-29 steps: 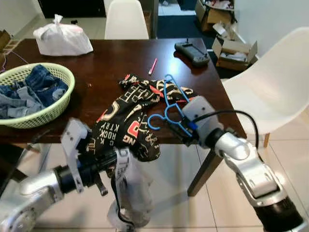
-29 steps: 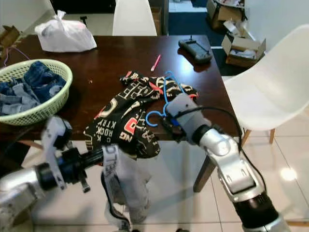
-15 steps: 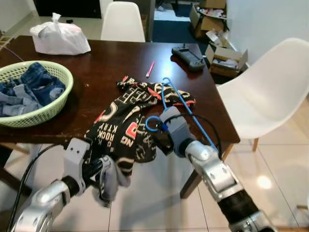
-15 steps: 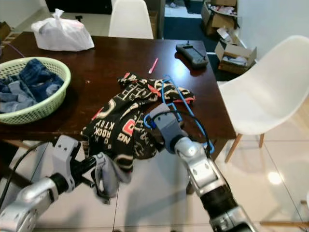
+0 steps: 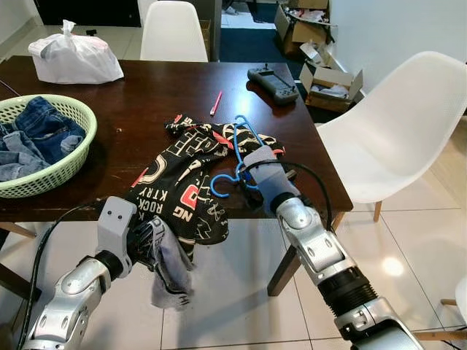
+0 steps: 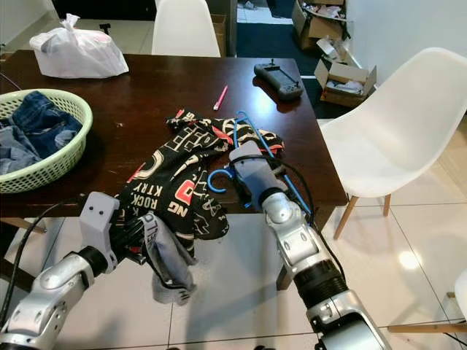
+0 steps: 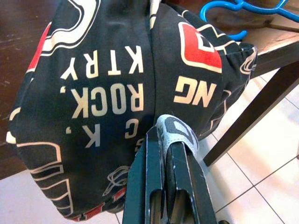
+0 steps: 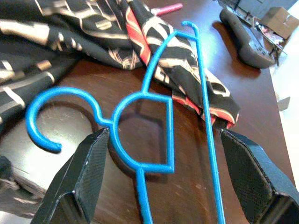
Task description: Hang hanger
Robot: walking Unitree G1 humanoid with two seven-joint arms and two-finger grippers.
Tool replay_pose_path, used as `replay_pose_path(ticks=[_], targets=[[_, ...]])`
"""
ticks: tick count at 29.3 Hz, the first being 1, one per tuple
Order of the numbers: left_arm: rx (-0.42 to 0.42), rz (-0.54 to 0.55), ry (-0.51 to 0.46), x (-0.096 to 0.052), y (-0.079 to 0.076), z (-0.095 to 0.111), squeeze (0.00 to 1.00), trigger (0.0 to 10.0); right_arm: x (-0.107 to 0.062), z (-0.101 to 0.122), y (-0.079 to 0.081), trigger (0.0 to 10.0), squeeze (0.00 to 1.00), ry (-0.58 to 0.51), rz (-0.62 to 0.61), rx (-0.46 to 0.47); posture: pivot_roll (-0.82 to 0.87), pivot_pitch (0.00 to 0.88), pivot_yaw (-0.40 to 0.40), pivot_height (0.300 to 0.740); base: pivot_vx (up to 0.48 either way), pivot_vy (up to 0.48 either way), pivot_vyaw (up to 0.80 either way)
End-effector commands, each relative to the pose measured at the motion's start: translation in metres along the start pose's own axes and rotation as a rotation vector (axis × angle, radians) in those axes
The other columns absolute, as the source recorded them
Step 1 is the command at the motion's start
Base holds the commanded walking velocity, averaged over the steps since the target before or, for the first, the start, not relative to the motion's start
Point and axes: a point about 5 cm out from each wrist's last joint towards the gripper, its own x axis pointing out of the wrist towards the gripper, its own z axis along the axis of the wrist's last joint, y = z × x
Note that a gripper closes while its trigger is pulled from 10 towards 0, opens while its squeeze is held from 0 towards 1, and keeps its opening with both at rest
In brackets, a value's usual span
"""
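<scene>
A blue plastic hanger [image 5: 238, 151] lies on the dark wooden table [image 5: 146, 87], partly on a black shirt [image 5: 182, 179] with white and red lettering that droops over the front edge. My right gripper [image 8: 164, 136] is open just above the hanger's neck, one finger [image 8: 79, 182] on each side, touching nothing. Its grey wrist [image 5: 264, 177] covers the hanger's lower part in the eye views. Below the table edge, my left gripper [image 7: 166, 135] is shut on the shirt's grey hem [image 7: 177, 133], and a fold of cloth [image 5: 171, 270] hangs from it.
A green basket [image 5: 73, 157] of jeans stands at the table's left, with a white bag [image 5: 73, 58] behind it. A pink pen [image 5: 216, 102] and a black controller [image 5: 271, 75] lie farther back. A white chair [image 5: 387, 138] stands close on the right. Tiled floor lies below.
The whole view has shifted. My left gripper has brought the shirt's hem lower. My right wrist now sits squarely over the hanger's neck.
</scene>
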Motion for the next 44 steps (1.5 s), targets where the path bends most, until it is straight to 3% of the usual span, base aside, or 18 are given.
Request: replay_pose_path(ticks=[1,6,17,18,21,22,23,25,26,35,36,37,38,39,40,41,42,44], targets=[[0.002,0.002,0.01,0.0,-0.002,-0.006,0.0,10.0,0.0,-0.011,0.008,10.0,0.0,0.044,0.018,-0.003,0.05,0.174,-0.032,0.74,0.0,0.0,0.0],[0.011,-0.004,-0.005,0.002,-0.004,-0.004,0.0,10.0,0.004,-0.026,0.023,10.0,0.0,0.156,0.029,0.167,0.06,0.175,-0.029,0.74,0.0,0.0,0.0],[0.019,-0.002,-0.022,0.002,-0.005,-0.001,0.0,10.0,0.014,-0.018,0.011,10.0,0.0,0.139,-0.036,0.184,0.06,0.182,-0.034,0.74,0.0,0.0,0.0],[0.019,0.0,-0.028,0.002,-0.005,0.0,0.0,10.0,0.015,-0.018,0.01,9.4,0.0,0.147,-0.042,0.175,0.06,0.184,-0.036,0.74,0.0,0.0,0.0],[0.019,0.002,-0.035,0.002,-0.005,0.002,0.0,10.0,0.015,-0.019,0.009,9.4,0.0,0.159,-0.048,0.165,0.06,0.184,-0.036,0.74,0.0,0.0,0.0],[0.019,0.002,-0.039,0.002,-0.005,0.003,0.0,10.0,0.015,-0.02,0.009,7.9,0.0,0.175,-0.049,0.176,0.06,0.187,-0.038,0.74,0.0,0.0,0.0],[0.022,0.003,-0.042,0.002,-0.005,0.003,0.0,10.0,0.016,-0.022,0.011,8.8,0.0,0.199,-0.035,0.207,0.06,0.189,-0.039,0.74,0.0,0.0,0.0],[0.023,0.004,-0.045,0.002,-0.005,0.004,0.0,10.0,0.017,-0.023,0.013,8.8,0.0,0.216,-0.025,0.228,0.06,0.19,-0.04,0.74,0.0,0.0,0.0],[0.025,0.003,-0.047,0.002,-0.005,0.004,0.0,10.0,0.017,-0.024,0.017,10.0,0.0,0.239,0.002,0.266,0.06,0.192,-0.043,0.74,0.0,0.0,0.0],[0.023,0.01,-0.071,0.001,-0.007,0.009,0.0,10.0,0.018,-0.034,0.029,10.0,0.0,0.353,0.078,0.44,0.06,0.196,-0.057,0.74,0.0,0.0,0.0],[0.023,0.011,-0.077,0.001,-0.008,0.011,0.0,10.0,0.018,-0.036,0.031,6.6,0.0,0.383,0.093,0.5,0.06,0.197,-0.059,0.74,0.0,0.0,0.0],[0.023,0.011,-0.081,0.001,-0.008,0.012,0.0,10.0,0.018,-0.036,0.033,6.6,0.0,0.401,0.103,0.539,0.06,0.197,-0.059,0.74,0.0,0.0,0.0],[0.024,0.01,-0.086,0.001,-0.009,0.013,0.0,10.0,0.018,-0.035,0.034,2.9,0.0,0.404,0.109,0.573,0.06,0.198,-0.063,0.74,0.0,0.0,0.0],[0.024,0.01,-0.086,0.001,-0.009,0.013,0.0,10.0,0.018,-0.035,0.034,2.9,0.0,0.404,0.109,0.573,0.06,0.198,-0.063,0.74,0.0,0.0,0.0],[0.026,0.011,-0.093,0.002,-0.009,0.015,0.0,10.0,0.02,-0.033,0.033,1.0,0.0,0.398,0.113,0.606,0.06,0.199,-0.066,0.74,0.0,0.0,0.0],[0.026,0.011,-0.096,0.002,-0.01,0.016,0.0,10.0,0.021,-0.032,0.033,1.0,0.0,0.395,0.114,0.616,0.06,0.199,-0.066,0.74,0.0,0.0,0.0],[0.024,0.012,-0.103,0.002,-0.01,0.018,0.0,10.0,0.022,-0.032,0.031,0.0,0.0,0.395,0.108,0.627,0.06,0.201,-0.071,0.74,0.0,0.0,0.0],[0.024,0.012,-0.109,0.002,-0.011,0.019,0.0,10.0,0.022,-0.033,0.03,0.0,0.0,0.395,0.102,0.635,0.06,0.202,-0.073,0.74,0.0,0.0,0.0]])
